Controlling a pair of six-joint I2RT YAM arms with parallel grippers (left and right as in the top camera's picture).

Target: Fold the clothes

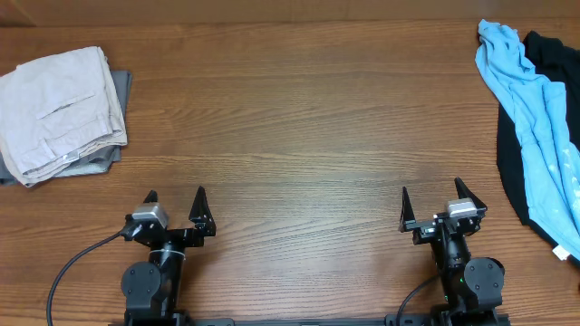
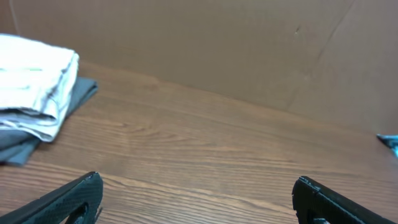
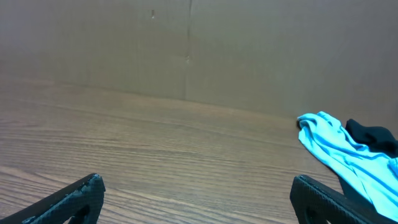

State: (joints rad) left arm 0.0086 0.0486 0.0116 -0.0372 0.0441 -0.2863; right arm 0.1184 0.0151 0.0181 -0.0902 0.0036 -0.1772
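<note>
As seen from overhead, the beige shorts (image 1: 59, 109) lie folded on a grey garment (image 1: 122, 86) at the far left of the table (image 1: 299, 118), while the left hand (image 1: 175, 197) and right hand (image 1: 431, 190) sit at the near edge, both with fingers spread and holding nothing (a blue garment (image 1: 535, 127) lies over a black garment (image 1: 555, 54) at far right). From the left wrist the shorts show at upper left, well apart from the spread fingers; from the right wrist the blue garment lies at right.
</note>
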